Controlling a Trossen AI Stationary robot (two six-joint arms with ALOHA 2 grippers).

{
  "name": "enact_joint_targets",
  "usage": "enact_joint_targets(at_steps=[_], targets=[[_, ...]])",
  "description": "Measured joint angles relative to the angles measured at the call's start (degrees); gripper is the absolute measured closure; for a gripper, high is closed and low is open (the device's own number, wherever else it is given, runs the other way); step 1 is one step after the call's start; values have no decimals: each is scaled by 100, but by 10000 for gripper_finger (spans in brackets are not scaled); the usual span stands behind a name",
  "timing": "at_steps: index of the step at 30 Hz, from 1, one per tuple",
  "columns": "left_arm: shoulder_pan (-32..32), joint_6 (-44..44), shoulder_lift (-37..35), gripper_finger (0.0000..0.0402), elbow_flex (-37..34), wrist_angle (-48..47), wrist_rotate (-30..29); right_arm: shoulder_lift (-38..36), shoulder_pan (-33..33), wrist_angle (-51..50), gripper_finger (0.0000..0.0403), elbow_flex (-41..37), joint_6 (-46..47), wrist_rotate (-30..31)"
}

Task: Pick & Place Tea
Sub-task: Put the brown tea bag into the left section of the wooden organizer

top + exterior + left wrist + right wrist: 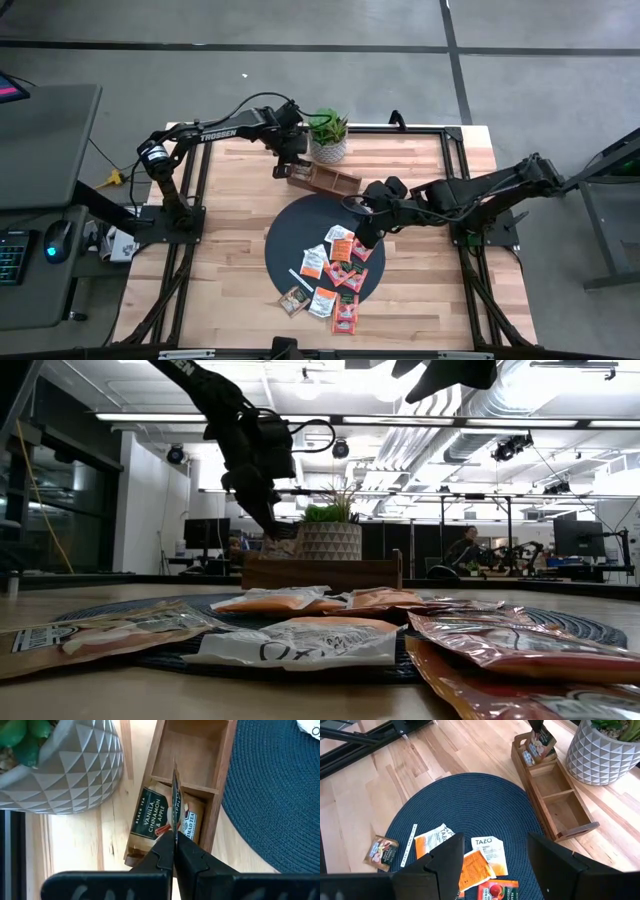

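The tea sachet in hand (176, 795) stands on edge, pinched between the shut fingers of the left pincer (174, 851), straight ahead of the fingertips and over the end compartment of the wooden tray (220, 795). Its long axis runs on from the fingers, down into that compartment, where a tan sachet labelled vanilla, cinnamon and apple (152, 815) already lies flat just beside it; the held one looks to be part way in, though whether its lower edge touches the tray floor cannot be told. The coming move probably turns on this: the sachet has to go on along the line of the fingers and stay between the compartment's walls, then be let go.

The rest of the tea (335, 270) lies loose on the dark round mat (290, 230), well apart from the left pincer and much nearer the right one. The right pincer (492, 857) hangs with its fingers part open and nothing between them, above the near part of the pile; a white Tazo sachet (487, 851) lies directly below the gap. So the right arm is the nearer for the next pick. A potted plant (60, 760) stands on the worktop (240, 170) just beside the tray's end.
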Motion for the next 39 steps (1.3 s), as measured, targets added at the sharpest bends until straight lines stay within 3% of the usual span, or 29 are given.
enact_joint_targets(at_steps=[10, 18, 31, 39], targets=[[0, 4, 5, 401, -4, -303, 182, 0, 0, 2, 192, 0, 40, 46], [0, -138, 436, 401, -2, -287, 247, 1, 0, 2, 192, 0, 41, 50], [-4, -199, 420, 400, -9, -151, -310, 2, 0, 0, 192, 0, 36, 46], [-4, -188, 311, 347, 103, -267, -294, 2, -11, -2, 192, 0, -4, 46]])
